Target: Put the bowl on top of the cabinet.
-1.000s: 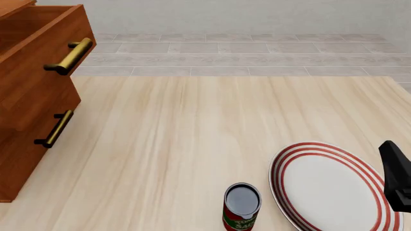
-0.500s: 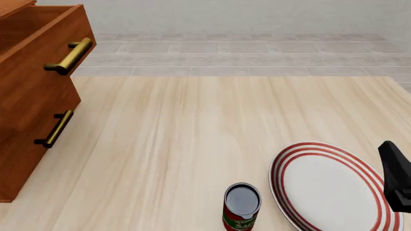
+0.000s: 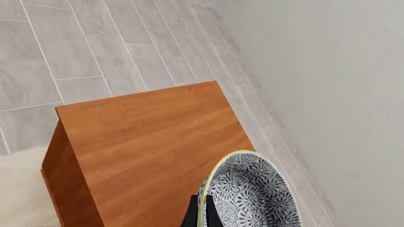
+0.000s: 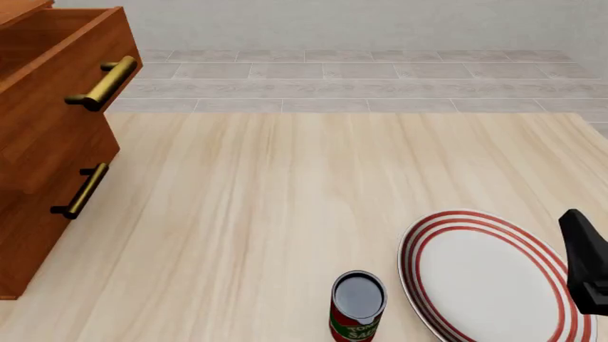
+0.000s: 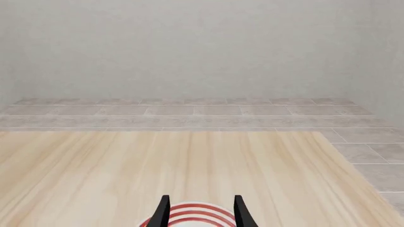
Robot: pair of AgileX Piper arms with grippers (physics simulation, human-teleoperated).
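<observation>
since the left gripper [image 3: 202, 213] is pinching the bowl [image 3: 249, 196] by its rim, bowl hangs tilted right above the cabinet [image 3: 151, 142] top. next move's prob straight down imo. right gripper [image 5: 198, 210] sits open w/ nothing in it, over the plate [image 4: 489, 278].

Bright, even, shadowless simulator light in all three views.
Everything is sharp edge to edge, with no blur, glare or lens bending; the surface [image 4: 285, 214] shows almost no cast shadows, only a faint dark patch beside the can [image 4: 358, 308].
</observation>
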